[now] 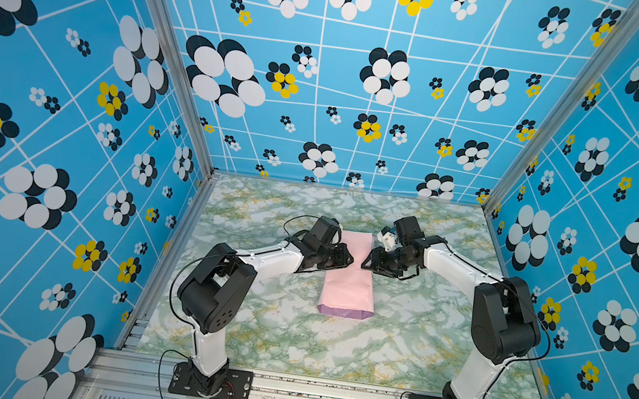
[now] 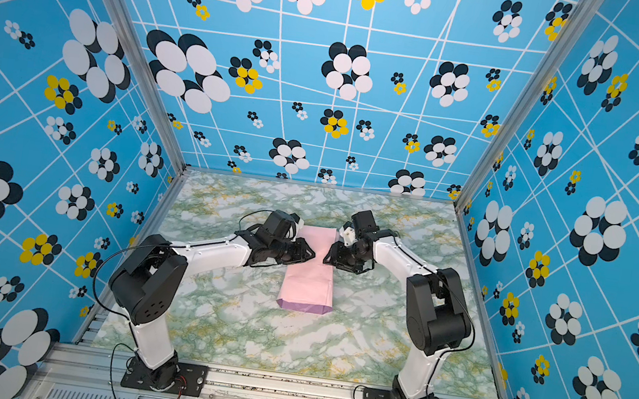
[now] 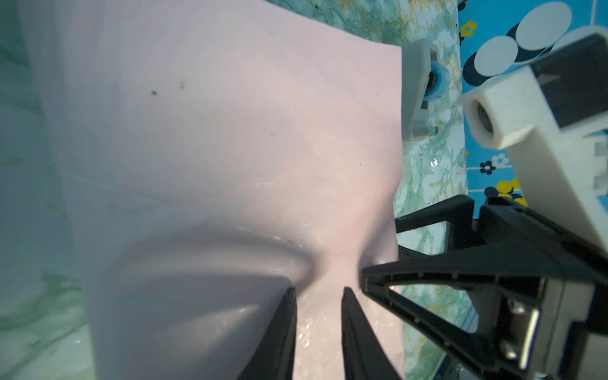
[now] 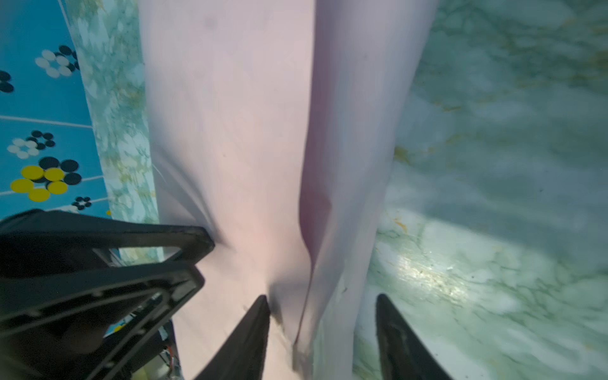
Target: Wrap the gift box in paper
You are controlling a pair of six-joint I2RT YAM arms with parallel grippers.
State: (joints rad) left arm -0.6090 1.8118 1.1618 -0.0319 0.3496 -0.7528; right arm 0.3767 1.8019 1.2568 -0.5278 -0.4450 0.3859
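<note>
Paper [image 1: 346, 284] is folded into a long pink strip and laid at the middle of the table [image 1: 251, 325] in both top views (lilac face shown only at the near end). Left gripper [image 3: 317, 292] is set at its left edge, jaws narrowly apart over the pink face. Right gripper [image 4: 320, 301] is spread wide, with the strip's right folded edge straddled between the fingers.

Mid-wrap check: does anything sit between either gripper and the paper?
Nothing visible does. The left gripper has its tips right over the paper, and the right gripper straddles the paper's folded edge from the opposite side. Only the two grippers face each other across the bundle. The gift box is not visible.
</note>
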